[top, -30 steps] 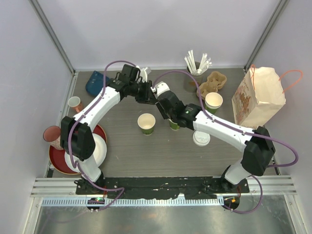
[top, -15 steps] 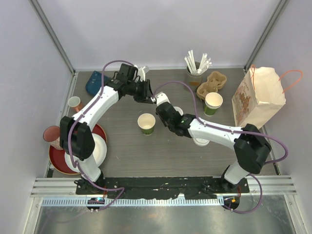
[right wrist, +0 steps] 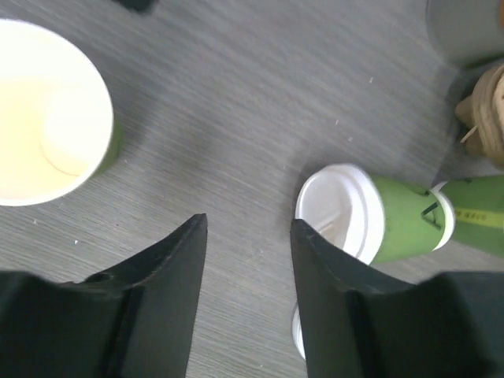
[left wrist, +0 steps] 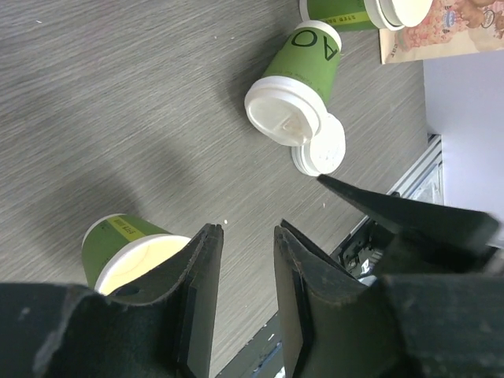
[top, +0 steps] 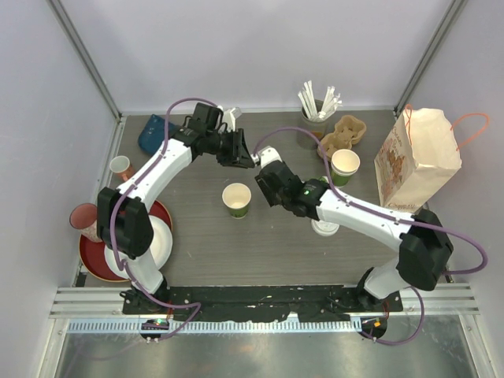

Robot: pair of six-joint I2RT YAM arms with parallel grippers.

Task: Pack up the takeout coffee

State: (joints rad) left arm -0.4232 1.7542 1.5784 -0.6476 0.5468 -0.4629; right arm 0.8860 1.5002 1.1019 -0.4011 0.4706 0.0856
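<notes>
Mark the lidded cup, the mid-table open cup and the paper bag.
lidded cup [right wrist: 337, 214], right wrist view, on its white lid.
mid-table open cup [top: 236, 195], top view, inside its mouth.
paper bag [top: 417, 150], top view, on its side panel.

open cup [top: 236, 198] upright, centre | paper bag [top: 417, 153] at right edge

On the left of the grey table [top: 236, 252] we see a red plate [top: 92, 264] with a white bowl [top: 160, 242] on it and a pink cup [top: 83, 215] at its far left edge. Further back stands a small cup [top: 120, 166], and a blue pouch [top: 151, 134] lies in the far left corner
</notes>
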